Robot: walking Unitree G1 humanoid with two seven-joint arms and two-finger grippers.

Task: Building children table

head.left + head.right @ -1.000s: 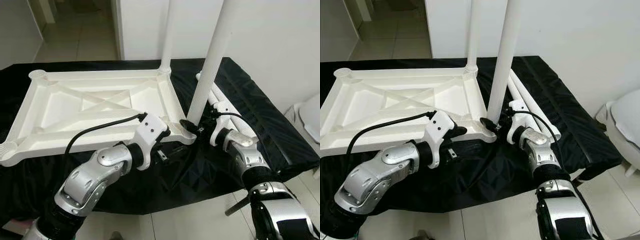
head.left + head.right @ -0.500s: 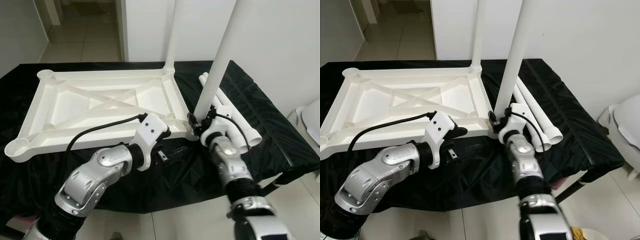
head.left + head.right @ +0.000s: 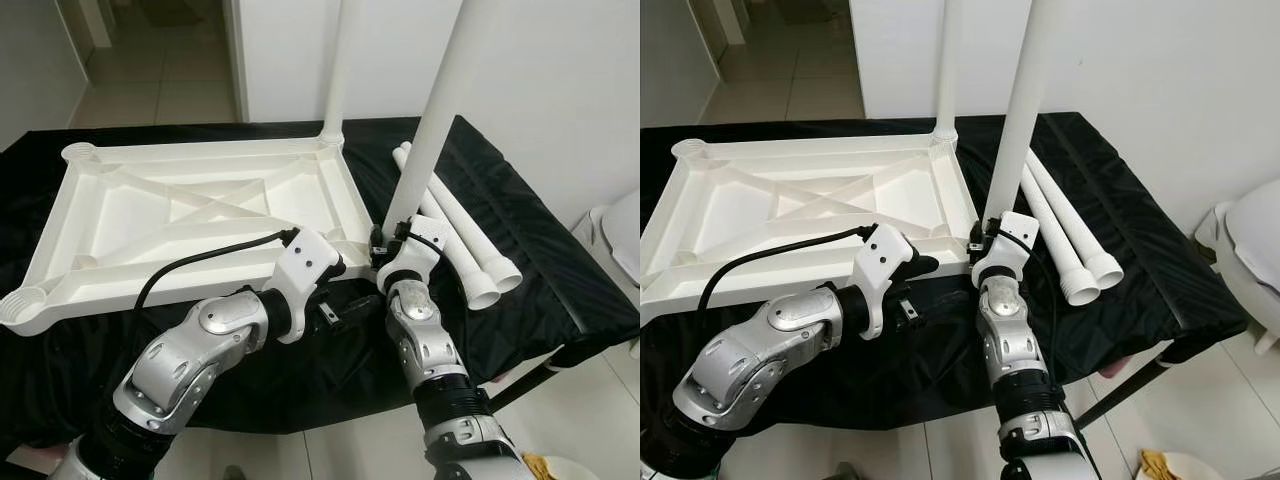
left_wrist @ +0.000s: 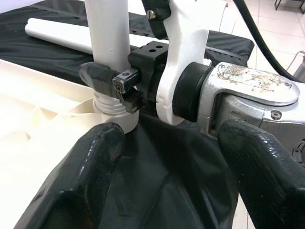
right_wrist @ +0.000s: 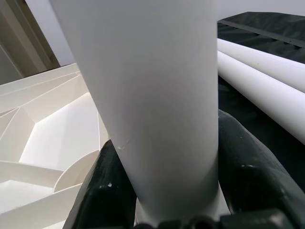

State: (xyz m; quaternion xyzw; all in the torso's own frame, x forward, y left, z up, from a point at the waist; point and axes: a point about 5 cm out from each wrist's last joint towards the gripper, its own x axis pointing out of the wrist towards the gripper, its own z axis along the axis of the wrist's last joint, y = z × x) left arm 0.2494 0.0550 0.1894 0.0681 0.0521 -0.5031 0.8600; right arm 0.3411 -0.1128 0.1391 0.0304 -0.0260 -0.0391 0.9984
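Note:
The white tabletop (image 3: 200, 152) lies upside down on a black cloth. One white leg (image 3: 335, 70) stands in its far right corner. A second leg (image 3: 432, 135) rises, leaning a little to the right, from the near right corner socket. My right gripper (image 3: 385, 243) is shut on this leg's base; in the right wrist view its fingers (image 5: 102, 191) press both sides of the leg (image 5: 152, 95). My left gripper (image 3: 348, 305) is open, low over the cloth just in front of that corner, with the right gripper (image 4: 124, 83) ahead of it.
Two loose white legs (image 3: 468, 252) lie side by side on the cloth right of the tabletop. A white fixture (image 3: 625, 225) stands at the right edge. Beyond the tabletop are a white wall and an open doorway (image 3: 150, 60). Tiled floor lies below the cloth's front edge.
My right forearm has swung leftward around the near leg's base, from the right side to the near side, still shut on it. The left gripper has kept its place.

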